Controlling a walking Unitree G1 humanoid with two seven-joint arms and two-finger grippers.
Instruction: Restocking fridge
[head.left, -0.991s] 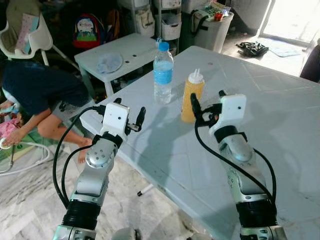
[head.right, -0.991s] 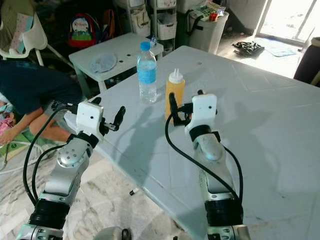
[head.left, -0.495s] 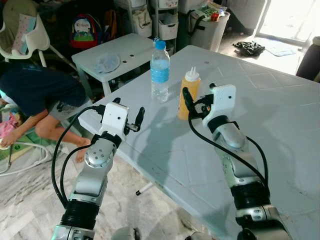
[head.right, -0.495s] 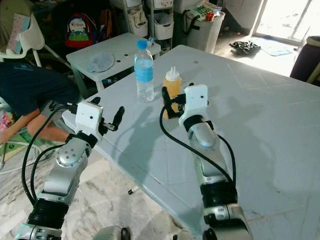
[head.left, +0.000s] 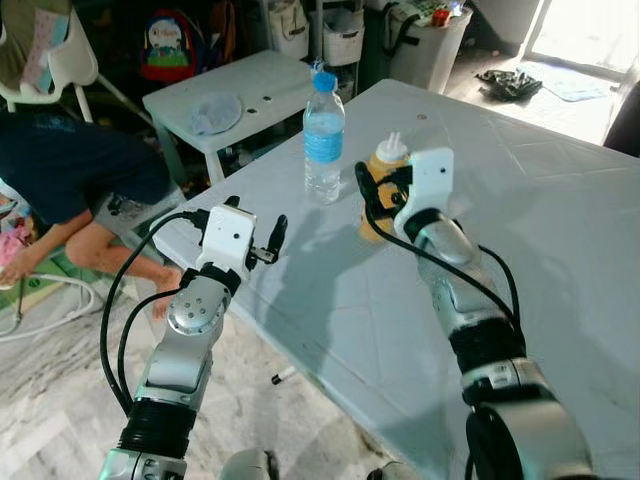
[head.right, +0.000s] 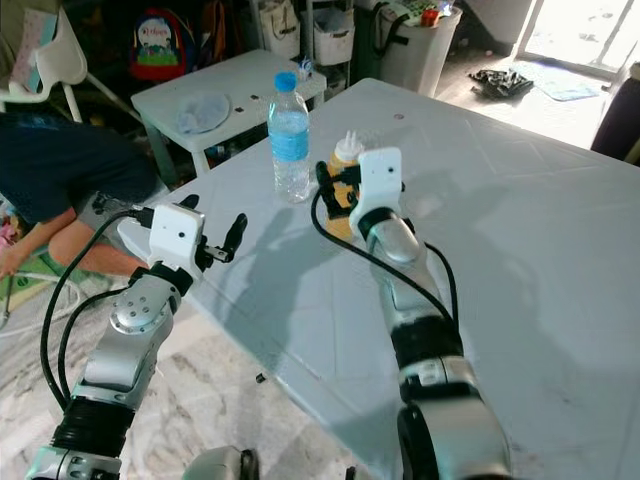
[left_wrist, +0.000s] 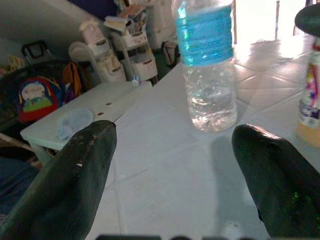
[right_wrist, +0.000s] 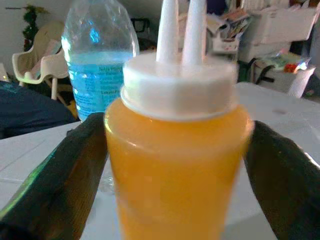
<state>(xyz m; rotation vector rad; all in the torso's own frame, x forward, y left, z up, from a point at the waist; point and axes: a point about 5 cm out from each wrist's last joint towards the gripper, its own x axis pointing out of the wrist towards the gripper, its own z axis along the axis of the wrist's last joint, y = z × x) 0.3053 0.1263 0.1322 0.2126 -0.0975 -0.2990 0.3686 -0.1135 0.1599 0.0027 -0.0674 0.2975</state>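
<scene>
- The right wrist view puts the sauce bottle right between the right gripper's two black fingers: orange fill, white cap, two white nozzle tips. One finger lies against its side; the other has a thin sliver of background between it and the bottle, so a firm grip cannot be confirmed. The jaws are spread to bottle width around it.
- The head views show that bottle standing upright on the white table, centre of the frame, with the right gripper's white block just in front of its shoulder.
- The water bottle stands upright just left of the sauce bottle, apart from it, upper centre. It has a blue cap and a blue label.
- The left wrist view brings the water bottle's label close, yet its print is too blurred to read. At that view's edge a slice of the sauce bottle shows a coloured label, also unreadable.
- The left gripper hovers near the table's edge at left centre, fingers apart, gripping nothing; the water bottle sits well ahead between them.
- The head views add a smaller table at upper left, a backpack and a person bent over at the left edge.
</scene>
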